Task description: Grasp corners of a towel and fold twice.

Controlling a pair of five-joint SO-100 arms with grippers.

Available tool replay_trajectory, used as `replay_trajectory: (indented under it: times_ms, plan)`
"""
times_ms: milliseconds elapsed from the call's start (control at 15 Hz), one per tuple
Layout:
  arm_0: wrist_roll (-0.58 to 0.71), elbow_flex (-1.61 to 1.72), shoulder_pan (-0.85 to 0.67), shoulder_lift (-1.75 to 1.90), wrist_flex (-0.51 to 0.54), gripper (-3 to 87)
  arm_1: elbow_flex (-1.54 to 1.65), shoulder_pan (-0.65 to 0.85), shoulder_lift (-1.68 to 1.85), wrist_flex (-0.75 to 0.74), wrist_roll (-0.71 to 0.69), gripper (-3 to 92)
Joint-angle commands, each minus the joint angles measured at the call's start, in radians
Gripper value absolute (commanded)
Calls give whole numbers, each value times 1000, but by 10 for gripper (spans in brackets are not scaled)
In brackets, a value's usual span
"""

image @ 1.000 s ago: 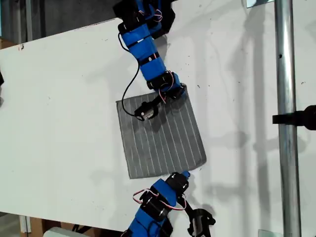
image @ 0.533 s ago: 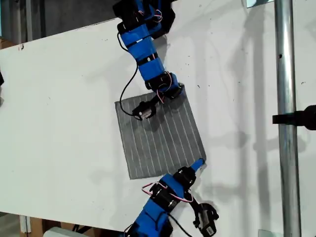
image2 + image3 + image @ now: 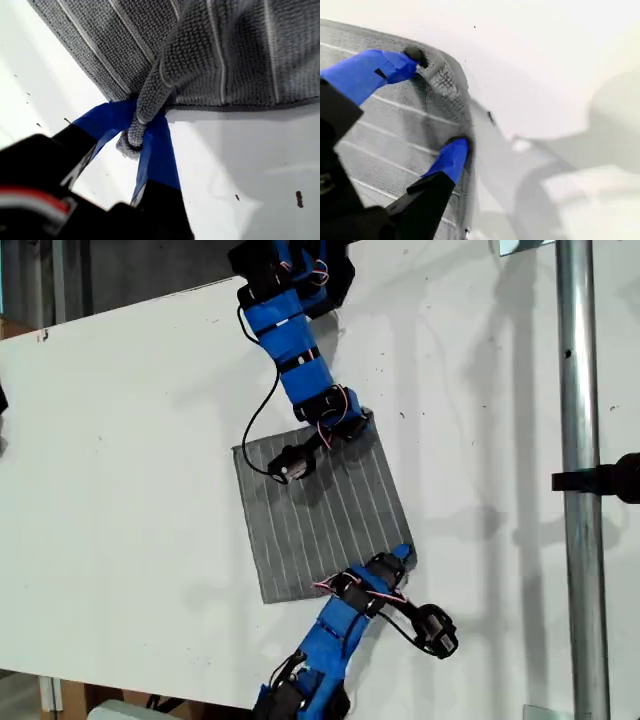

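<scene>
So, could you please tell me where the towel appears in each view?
Exterior view: the towel lies near the picture's centre.
First wrist view: it spreads beyond my first tool, which pinches one corner.
Second wrist view: its edge sits inside my open second tool.
Shared landmark: its pale stripes.

— Where is there room to move over the bench (image 3: 130, 490)?

— The whole stretch toward the exterior view's left lies bare, and so does the strip between the towel (image 3: 320, 520) and the metal pole (image 3: 580, 480).

— What stands in the way?

— That upright pole with its black clamp (image 3: 600, 480) on the exterior view's right, and the two arms at the towel's near and far corners.
</scene>
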Motion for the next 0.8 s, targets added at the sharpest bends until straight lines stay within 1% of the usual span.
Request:
replay_trajectory:
  times_ms: [0,67,133,400,600,667,733]
  plan:
    - [-72,-3,-23,-61,-34,152,-20,-12,84,11,-2,-1]
    - [-86,9,-23,-63,-34,84,-17,-15,87,11,2,-1]
    - [-81,17,-25,-54,-31,-26,-15,-17,87,11,3,-1]
    - [11,6,-11,152,51,-29,-21,-17,115,20,3,-1]
    - [163,-3,14,311,57,-29,-57,-64,218,51,-3,-1]
    - [250,-20,34,342,41,-29,-77,-91,250,58,-8,-1]
    - [314,-55,54,350,52,-29,-117,-123,256,77,-12,-1]
